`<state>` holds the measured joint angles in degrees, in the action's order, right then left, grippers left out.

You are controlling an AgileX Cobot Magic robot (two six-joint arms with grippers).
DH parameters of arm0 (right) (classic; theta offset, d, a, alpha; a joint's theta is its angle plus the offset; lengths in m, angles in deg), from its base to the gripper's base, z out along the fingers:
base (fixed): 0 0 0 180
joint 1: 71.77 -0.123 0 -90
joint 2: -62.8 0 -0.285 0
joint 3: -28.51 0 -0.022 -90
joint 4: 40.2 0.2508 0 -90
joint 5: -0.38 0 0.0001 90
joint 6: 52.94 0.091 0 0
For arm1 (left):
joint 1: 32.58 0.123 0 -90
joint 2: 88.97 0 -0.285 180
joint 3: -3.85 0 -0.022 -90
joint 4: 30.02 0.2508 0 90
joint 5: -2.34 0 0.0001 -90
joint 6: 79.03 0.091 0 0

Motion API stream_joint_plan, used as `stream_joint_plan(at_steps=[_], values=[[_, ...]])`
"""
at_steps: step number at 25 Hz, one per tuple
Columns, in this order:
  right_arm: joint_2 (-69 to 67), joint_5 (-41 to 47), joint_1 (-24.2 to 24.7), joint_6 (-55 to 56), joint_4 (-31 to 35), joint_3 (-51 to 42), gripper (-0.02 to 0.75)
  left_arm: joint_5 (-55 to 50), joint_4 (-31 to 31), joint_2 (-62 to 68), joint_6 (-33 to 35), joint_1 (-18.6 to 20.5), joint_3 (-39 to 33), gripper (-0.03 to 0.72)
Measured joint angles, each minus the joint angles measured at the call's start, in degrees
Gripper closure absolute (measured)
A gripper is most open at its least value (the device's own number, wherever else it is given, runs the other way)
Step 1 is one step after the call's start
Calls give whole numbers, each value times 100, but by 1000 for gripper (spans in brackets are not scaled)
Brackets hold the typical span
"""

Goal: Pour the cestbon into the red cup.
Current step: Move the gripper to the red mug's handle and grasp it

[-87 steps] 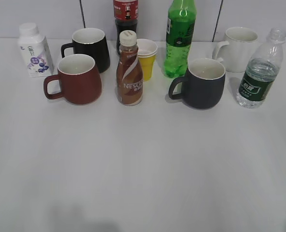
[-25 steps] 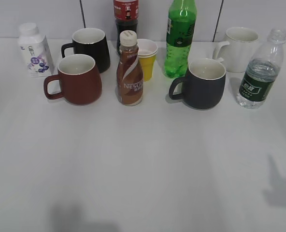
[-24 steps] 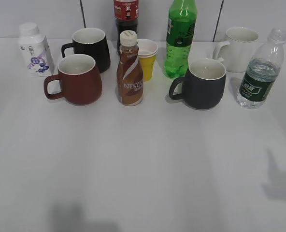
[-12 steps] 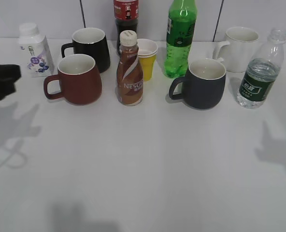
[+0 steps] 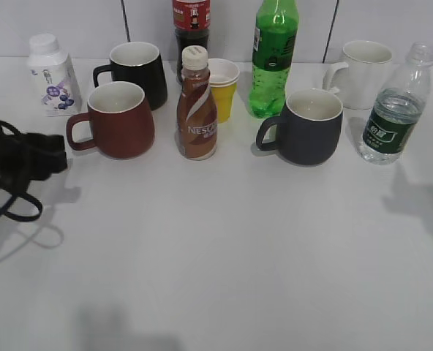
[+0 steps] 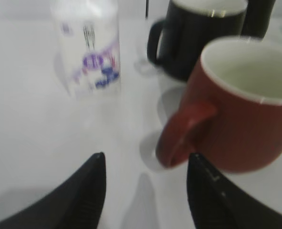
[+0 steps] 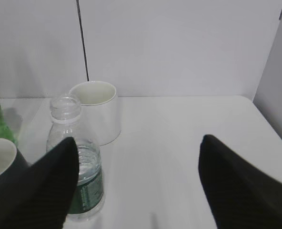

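Observation:
The cestbon (image 5: 396, 110), a clear capless bottle with a dark green label, stands at the far right of the table. The red cup (image 5: 121, 121) stands at the left, handle pointing left. My left gripper (image 5: 55, 152) is open and empty, low over the table just left of the cup's handle. In the left wrist view (image 6: 146, 160) the red cup (image 6: 246, 109) is ahead and to the right, its handle near the right finger. My right gripper (image 7: 138, 140) is open and empty; the cestbon (image 7: 88, 181) stands by its left finger. It is out of the exterior view.
A black mug (image 5: 137, 72), a brown Nescafe bottle (image 5: 196, 106), a yellow cup (image 5: 221, 88), a green soda bottle (image 5: 273, 58), a navy mug (image 5: 308, 126), a white mug (image 5: 364, 73), a white milk bottle (image 5: 52, 77) and a cola bottle (image 5: 190, 22) crowd the back.
My left gripper has come in from the left edge toward the red cup's handle. The right arm's shadow has moved up the table toward the cestbon. The objects have not moved.

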<state>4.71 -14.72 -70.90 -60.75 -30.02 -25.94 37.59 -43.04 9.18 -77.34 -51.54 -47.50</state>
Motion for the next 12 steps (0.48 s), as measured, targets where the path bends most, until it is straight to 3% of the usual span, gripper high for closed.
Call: stream_joint_plan(at_steps=[7, 12], values=[[-359, -165, 0, 0, -318, 9, 151, 214, -1, 248, -119, -352, -4, 274], [-658, -165, 0, 8, -336, 9, 151, 1058, -131, 588, -125, -416, -4, 274]])
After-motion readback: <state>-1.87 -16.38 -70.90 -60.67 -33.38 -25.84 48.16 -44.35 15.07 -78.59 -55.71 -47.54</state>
